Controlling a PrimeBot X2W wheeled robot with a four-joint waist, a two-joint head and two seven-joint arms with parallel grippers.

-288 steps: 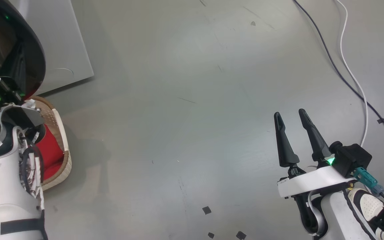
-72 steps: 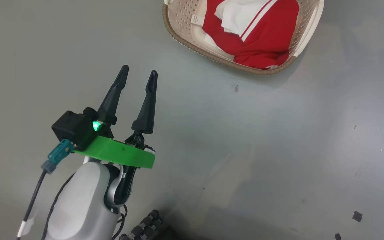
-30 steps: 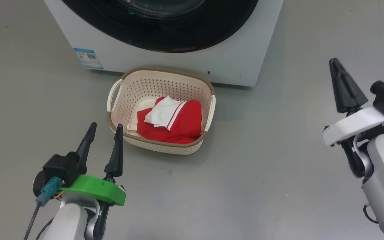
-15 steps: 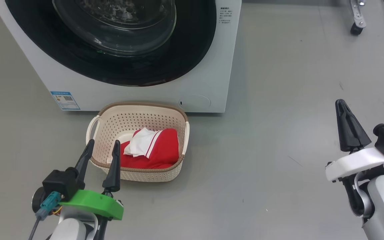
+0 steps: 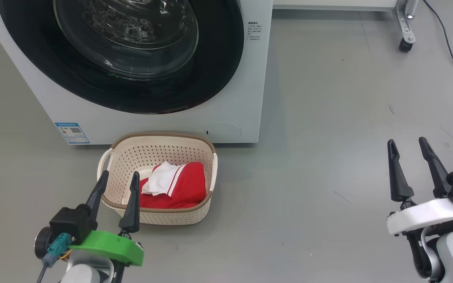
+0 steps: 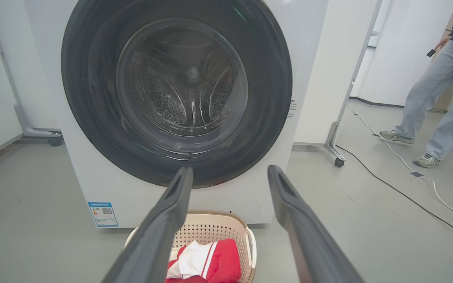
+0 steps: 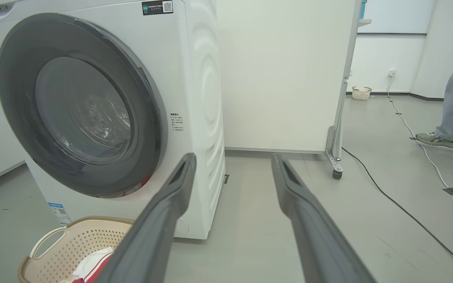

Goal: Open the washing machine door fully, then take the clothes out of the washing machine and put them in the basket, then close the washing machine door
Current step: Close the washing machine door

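- The washing machine door [image 5: 126, 39] looks shut and flush against the white washing machine [image 5: 258, 78]. I can't tell from here whether the latch actually caught.
- The clothes [image 5: 183, 188] are bundled in the basket [image 5: 159, 151], which sits on the floor just in front of the machine, below the door.
- The left gripper [image 5: 119, 175] has its fingers spread with nothing between them, hovering close to the basket's near rim. The right gripper [image 5: 406, 141] is also spread and empty, well off to the side over bare floor.
- Main worry: if the door needs another shove, a low swing of the left arm could clip the basket or snag a fingertip in its holes and drag it.
- There's a reddish tint at the bottom of the black rim. It's probably a reflection of the clothes, but if it's trapped fabric the door won't seal.
- A person [image 6: 442, 90] is standing off to the right, so rolling the base that way seems risky.
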